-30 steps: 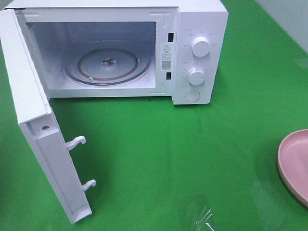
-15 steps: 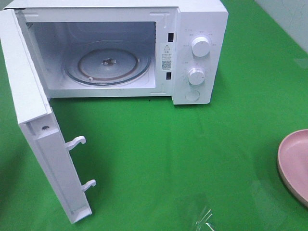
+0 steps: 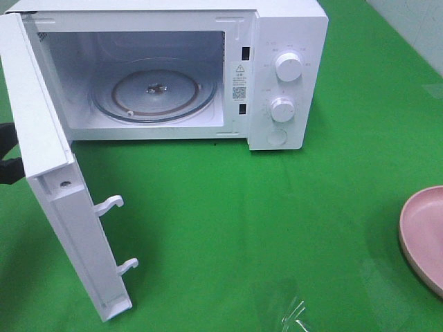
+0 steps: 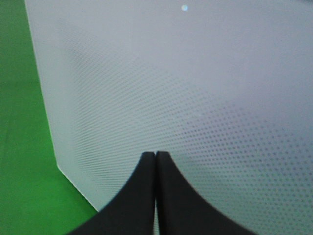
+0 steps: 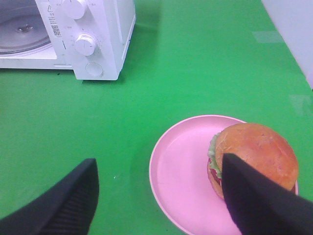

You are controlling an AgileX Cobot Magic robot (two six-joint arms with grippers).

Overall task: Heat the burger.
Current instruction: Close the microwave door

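Microwave [image 3: 277, 41] stands at the back of the green surface [image 3: 277, 221], its door [image 3: 48, 173] swung fully out, the glass turntable [image 3: 154, 93] bare inside. Burger [image 5: 252, 159] is seen only in the right wrist view, seated on the far side of the pink plate [image 5: 181, 171], well apart from the microwave; in the high view only the plate's rim shows at the edge and the burger itself is out of frame.

Left claw [image 4: 155, 161] is pressed together, nothing between its tips, held close against the outer face of the door. Right claw [image 5: 156, 191] is spread wide and empty, hanging above the plate.

Step judged in hand: left claw moving in to push the door shut. Next move would call for the left claw to be pressed against the outer face of the door, swinging it shut. Cavity would then be closed off, still empty.
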